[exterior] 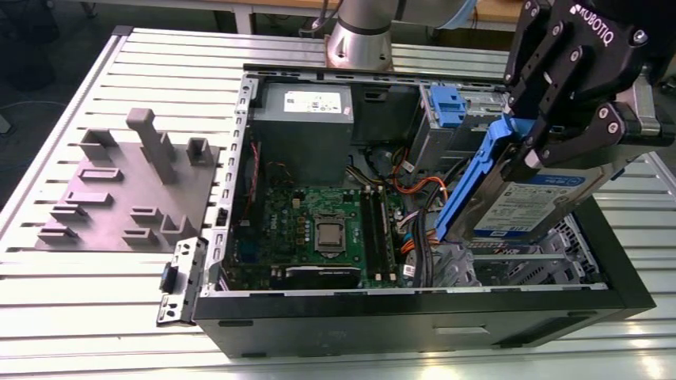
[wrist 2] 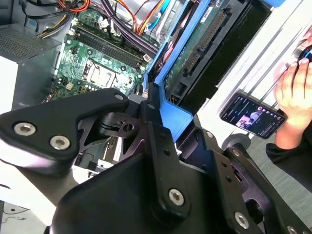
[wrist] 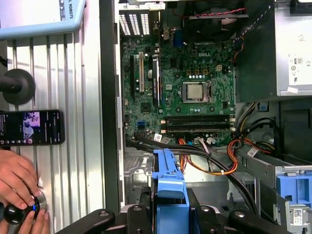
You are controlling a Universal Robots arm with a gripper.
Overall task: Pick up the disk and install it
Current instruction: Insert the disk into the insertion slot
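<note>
- Clearly pinching the disk [exterior: 528,202] by its blue carrier: gripper [exterior: 549,146] fingers clamped.
- Held tilted above the open computer case [exterior: 317,317], over the drive bay corner.
- Nearby: motherboard [wrist: 183,92], a hand [wrist: 17,178] beside a phone [wrist: 31,127].

matt blue plastic around the disk [exterior: 533,202]

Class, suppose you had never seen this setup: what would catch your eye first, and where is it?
First, the black gripper shut on the silver hard drive in its blue plastic carrier, held tilted above the open black computer case at the exterior view's right. Next, the green motherboard on the case floor, and a grey moulded fixture block lying on the slatted table at the left.
</note>
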